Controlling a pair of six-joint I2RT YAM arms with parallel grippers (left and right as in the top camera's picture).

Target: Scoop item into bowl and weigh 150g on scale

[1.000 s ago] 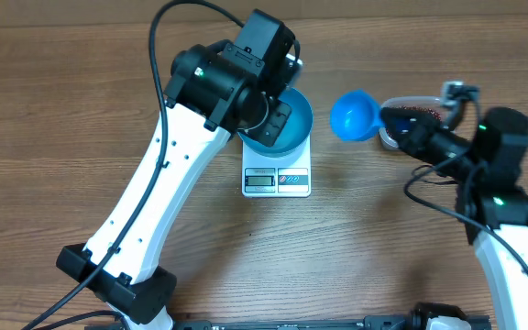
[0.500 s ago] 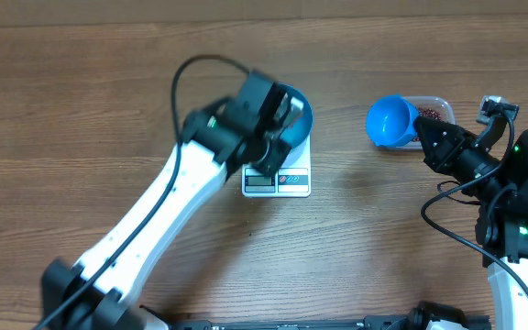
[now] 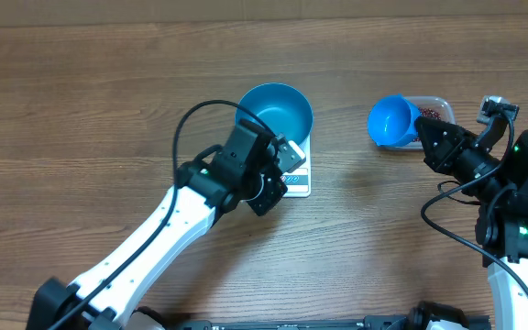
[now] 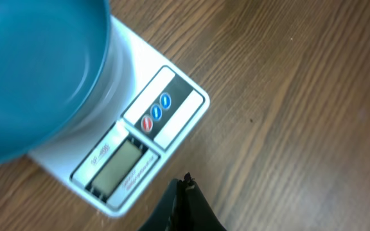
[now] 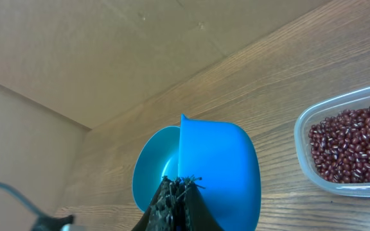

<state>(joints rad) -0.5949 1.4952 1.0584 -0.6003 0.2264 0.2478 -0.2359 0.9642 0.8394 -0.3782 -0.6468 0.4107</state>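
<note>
The bowl [image 3: 275,108] rests on the scale [image 4: 140,138]. Left fingers [image 4: 172,208] are clenched, empty. Right fingers [image 5: 166,204] grasp the scoop [image 5: 217,167] near the beans [image 5: 349,144].

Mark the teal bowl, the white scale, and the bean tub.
Round teal-blue bowl [image 3: 275,110]: overhead view, bare inner floor.
Flat white square scale [image 4: 117,165]: left wrist view, display panel.
Clear rounded-rectangular plastic tub [image 5: 299,138]: right wrist view, left rim.

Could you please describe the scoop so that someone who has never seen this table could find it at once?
On the wooden table, look to the right side, where a clear tub holds red-brown beans. The scoop is just left of it, gripped by the right gripper. It is bright blue, smaller than the teal bowl on the scale.
</note>
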